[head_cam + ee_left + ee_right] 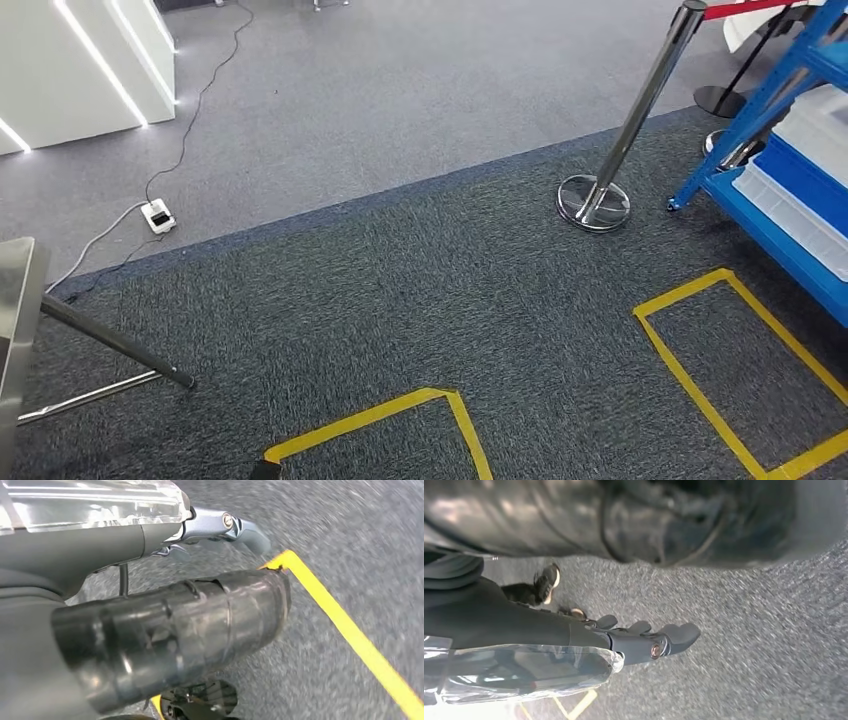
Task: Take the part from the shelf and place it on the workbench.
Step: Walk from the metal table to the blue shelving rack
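At 9 o'clock in the head view stands a steel tabletop (14, 330); at 3 o'clock a blue shelf (790, 240) carries translucent bins (800, 215), contents unclear. Each wrist view shows what the head view lacks: left hand (220, 530) and right hand (644, 640), fingers seemingly loose, holding nothing.

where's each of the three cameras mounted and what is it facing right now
Head view: high on the body, facing forward and down at grey carpet, a chrome stanchion, the blue shelf.
Left wrist view: behind the left hand, hanging over the carpet.
Right wrist view: behind the right hand, also facing the floor.
Shared: yellow floor tape shows in all three views.
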Controlling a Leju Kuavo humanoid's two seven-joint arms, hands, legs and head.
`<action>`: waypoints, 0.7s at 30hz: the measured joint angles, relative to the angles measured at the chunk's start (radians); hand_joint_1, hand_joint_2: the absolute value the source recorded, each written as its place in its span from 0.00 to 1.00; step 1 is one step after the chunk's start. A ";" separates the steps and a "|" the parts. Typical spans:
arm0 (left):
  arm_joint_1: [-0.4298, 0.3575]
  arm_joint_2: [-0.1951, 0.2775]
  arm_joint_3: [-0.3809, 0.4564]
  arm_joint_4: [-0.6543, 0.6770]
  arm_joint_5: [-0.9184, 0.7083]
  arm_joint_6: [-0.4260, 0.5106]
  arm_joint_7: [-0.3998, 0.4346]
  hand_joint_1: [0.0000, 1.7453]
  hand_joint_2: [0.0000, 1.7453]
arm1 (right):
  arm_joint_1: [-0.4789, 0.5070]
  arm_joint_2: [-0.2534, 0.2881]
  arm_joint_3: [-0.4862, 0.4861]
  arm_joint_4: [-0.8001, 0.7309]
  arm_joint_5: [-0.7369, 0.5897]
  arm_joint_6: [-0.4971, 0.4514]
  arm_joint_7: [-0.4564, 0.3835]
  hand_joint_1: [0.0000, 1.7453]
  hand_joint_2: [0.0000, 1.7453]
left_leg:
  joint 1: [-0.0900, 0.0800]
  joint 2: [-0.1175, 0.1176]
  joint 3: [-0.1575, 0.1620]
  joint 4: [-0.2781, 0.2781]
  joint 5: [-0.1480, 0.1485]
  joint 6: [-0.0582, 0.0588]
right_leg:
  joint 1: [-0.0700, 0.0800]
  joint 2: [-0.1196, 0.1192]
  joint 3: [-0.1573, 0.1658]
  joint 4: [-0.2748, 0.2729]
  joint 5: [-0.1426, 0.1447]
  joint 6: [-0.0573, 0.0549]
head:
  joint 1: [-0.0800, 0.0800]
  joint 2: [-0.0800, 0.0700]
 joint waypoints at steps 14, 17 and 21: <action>0.003 0.003 0.001 0.000 0.003 -0.005 -0.006 0.00 0.00 | 0.000 0.000 0.007 0.000 0.010 0.004 0.001 0.00 0.00 | 0.001 -0.086 0.048 -0.176 0.132 0.024 | 0.002 0.100 -0.009 0.024 -0.008 0.020 | 0.001 0.000; 0.004 0.002 0.001 0.000 0.002 -0.005 -0.007 0.00 0.00 | 0.004 0.000 0.008 0.000 0.012 0.004 0.002 0.00 0.00 | 0.004 -0.021 0.060 -0.198 0.140 0.047 | -0.002 0.030 -0.091 0.180 -0.090 0.048 | 0.002 0.000; 0.004 0.002 0.001 0.000 0.001 -0.006 -0.007 0.00 0.00 | 0.005 -0.001 0.009 0.000 0.016 0.005 0.004 0.00 0.00 | 0.004 0.033 0.068 -0.198 0.131 0.045 | -0.014 -0.003 -0.109 0.218 -0.069 0.061 | 0.002 0.000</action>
